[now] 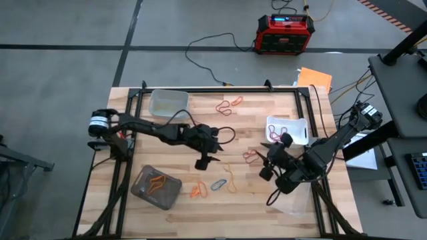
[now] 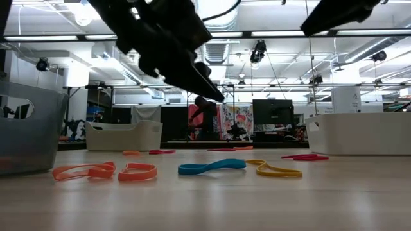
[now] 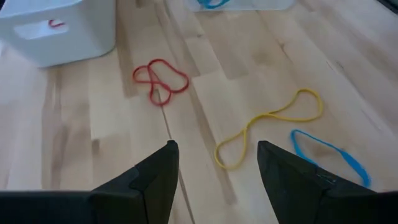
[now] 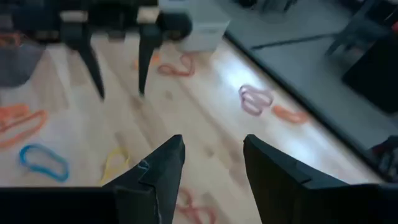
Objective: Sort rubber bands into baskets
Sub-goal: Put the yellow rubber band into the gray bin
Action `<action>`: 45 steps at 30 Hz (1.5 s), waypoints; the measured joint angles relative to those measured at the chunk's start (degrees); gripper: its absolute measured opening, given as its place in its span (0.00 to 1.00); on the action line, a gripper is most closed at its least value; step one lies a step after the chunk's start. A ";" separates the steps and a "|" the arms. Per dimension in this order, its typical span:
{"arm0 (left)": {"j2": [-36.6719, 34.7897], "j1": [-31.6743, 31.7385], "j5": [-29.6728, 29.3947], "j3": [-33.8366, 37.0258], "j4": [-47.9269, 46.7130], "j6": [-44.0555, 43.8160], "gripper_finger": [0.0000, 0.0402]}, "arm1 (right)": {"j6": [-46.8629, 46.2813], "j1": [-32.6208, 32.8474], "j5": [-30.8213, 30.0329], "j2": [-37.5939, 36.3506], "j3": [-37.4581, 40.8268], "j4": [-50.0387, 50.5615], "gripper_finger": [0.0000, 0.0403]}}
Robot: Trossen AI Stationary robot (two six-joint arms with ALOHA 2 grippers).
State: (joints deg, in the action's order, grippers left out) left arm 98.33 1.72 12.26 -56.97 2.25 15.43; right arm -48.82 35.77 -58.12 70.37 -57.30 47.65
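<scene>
From above, the left tool (image 1: 207, 159) hangs over the middle of the worktop (image 1: 200, 213), its fingers apart and nothing between them. Just ahead of it lies the yellow band (image 1: 231, 179), with the blue band (image 1: 218, 185) beside that and two orange bands (image 1: 198, 192) a little nearer the grey tub (image 1: 155, 187), which already holds orange loops. The right tool (image 1: 272, 172) sits near the red band (image 1: 251, 157), between it and the white tub (image 1: 288, 130); the left arm is the nearer one to the yellow and blue loops. A clear tub (image 1: 168, 103) stands at the far left, with more red and orange bands (image 1: 229, 105) beside it.

At worktop height, the orange pair (image 2: 106, 171), the blue band (image 2: 212, 167) and the yellow band (image 2: 273, 169) lie flat in a row, all untouched, with the left tool (image 2: 215, 95) hanging above them.

Past the left wrist, the yellow band (image 3: 267, 127) runs slantwise (a pinched figure-eight), its near loop just ahead of the gap between the spread fingers (image 3: 152, 177). The blue band (image 3: 329, 155) lies beside it and the red band (image 3: 160, 79) farther on, toward the white tub (image 3: 59, 28).

Past the right wrist, that tool's fingers (image 4: 158, 171) are parted and empty, so I judge the yellow loop the left arm's next pick.
</scene>
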 joint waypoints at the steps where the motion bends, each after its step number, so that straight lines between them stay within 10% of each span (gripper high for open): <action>1: 1.08 0.06 0.32 0.00 1.32 0.34 0.50 | 0.77 -0.10 -1.05 0.00 0.00 -0.40 0.41; 27: 22.74 0.17 9.68 -7.19 9.44 5.19 0.49 | 2.38 -0.54 -1.94 0.04 0.07 -3.32 0.41; 38: 24.56 0.26 7.27 -6.75 9.83 7.00 0.05 | 2.60 -0.54 -1.93 0.04 0.13 -3.34 0.41; 45: 20.99 0.68 8.75 -6.27 7.99 8.51 0.00 | 2.42 -0.54 -1.91 0.04 0.44 -3.47 0.41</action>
State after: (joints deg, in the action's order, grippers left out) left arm 119.32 2.40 21.01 -63.24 10.24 23.94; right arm -46.39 35.22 -60.03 70.41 -56.86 44.18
